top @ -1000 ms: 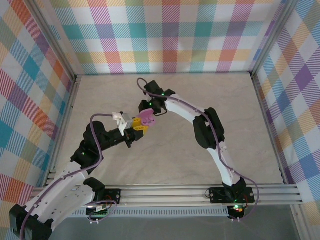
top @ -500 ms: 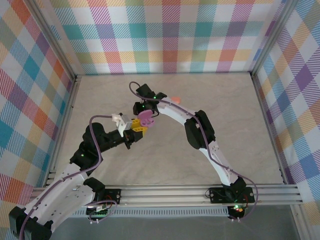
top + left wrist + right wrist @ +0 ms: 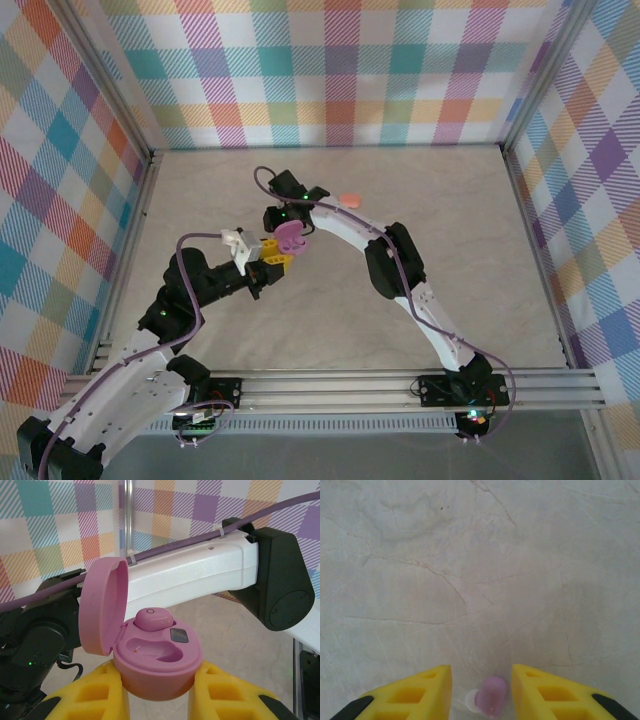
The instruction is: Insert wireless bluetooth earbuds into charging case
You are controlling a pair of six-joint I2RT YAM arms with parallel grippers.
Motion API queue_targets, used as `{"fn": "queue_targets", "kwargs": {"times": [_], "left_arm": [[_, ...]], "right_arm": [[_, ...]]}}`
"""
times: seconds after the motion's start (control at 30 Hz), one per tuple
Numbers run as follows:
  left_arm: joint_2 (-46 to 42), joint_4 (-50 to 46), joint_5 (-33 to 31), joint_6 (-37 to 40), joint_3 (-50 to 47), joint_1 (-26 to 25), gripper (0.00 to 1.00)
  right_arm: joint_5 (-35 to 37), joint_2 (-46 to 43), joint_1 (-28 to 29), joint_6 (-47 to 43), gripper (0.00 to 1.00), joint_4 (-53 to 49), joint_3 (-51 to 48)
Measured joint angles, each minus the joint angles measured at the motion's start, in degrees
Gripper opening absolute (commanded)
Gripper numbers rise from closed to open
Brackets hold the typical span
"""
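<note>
Plaid walls point(image 3: 400, 70) enclose a pale marbled table point(image 3: 480, 260). Top view: over the last second my right arm point(image 3: 340, 225) has swung toward the left, so its wrist now sits just above the purple case point(image 3: 291, 236) and an orange-pink case point(image 3: 349, 200) lies uncovered at upper centre. My left gripper point(image 3: 272, 252) and the purple case have kept their place left of centre. I judge the right arm has gone to fetch the second bud. Left wrist view: my left gripper point(image 3: 157, 682) is closed narrowly on the base of the purple case point(image 3: 157, 662), which fills the lower centre. Its lid point(image 3: 102, 610) stands open at the left, a seated earbud point(image 3: 152, 619) fills the far socket, and the near empty socket point(image 3: 160, 652) awaits its partner, so this case is half filled. Right wrist view: my right gripper point(image 3: 481, 672) points down at bare table, jaws partly apart. A loose earbud point(image 3: 491, 695) shows between them at the bottom edge, a sliver of gap on either side. Whether the pads grip it or it lies beneath them, I cannot tell.
</note>
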Motion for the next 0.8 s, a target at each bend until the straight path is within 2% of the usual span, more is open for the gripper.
{"fn": "queue_targets", "kwargs": {"times": [0.37,0.8], "left_arm": [[-0.7,-0.8,-0.1,0.0,-0.4,0.0,0.18],[-0.7,-0.8,-0.5,0.0,-0.4,0.0,0.18]], "right_arm": [[1.6,1.8,0.6,-1.4,0.36,-1.0,1.0],[2.6,1.8,0.6,-3.5,0.26,-1.6,1.0]]}}
